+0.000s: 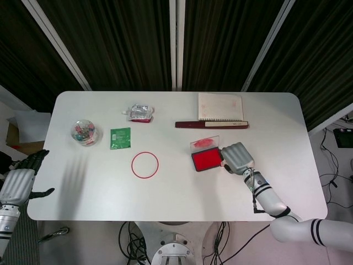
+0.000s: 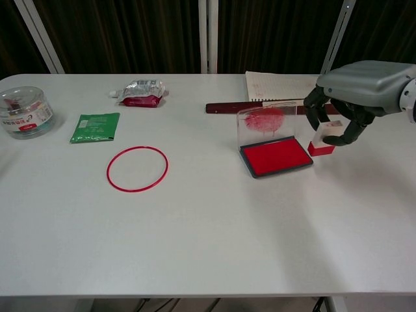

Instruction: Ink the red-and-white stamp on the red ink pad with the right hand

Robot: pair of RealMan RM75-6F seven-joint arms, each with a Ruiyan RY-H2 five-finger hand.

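The red ink pad [image 2: 275, 159] [image 1: 206, 160] lies open on the white table, its clear lid [image 2: 266, 122] standing upright behind it. My right hand [image 2: 351, 97] [image 1: 237, 157] is just right of the pad and holds the red-and-white stamp [image 2: 324, 140], red base downward, slightly above the table beside the pad's right edge. In the head view the stamp is hidden under the hand. My left hand [image 1: 19, 179] hangs off the table's left edge, fingers apart and holding nothing.
A red ring [image 2: 137, 168] lies left of the pad. A green packet [image 2: 95, 127], a round clear container [image 2: 25, 112], a foil pouch [image 2: 140, 92], a dark red ruler-like bar [image 2: 224, 108] and a notebook [image 2: 276, 84] sit toward the back.
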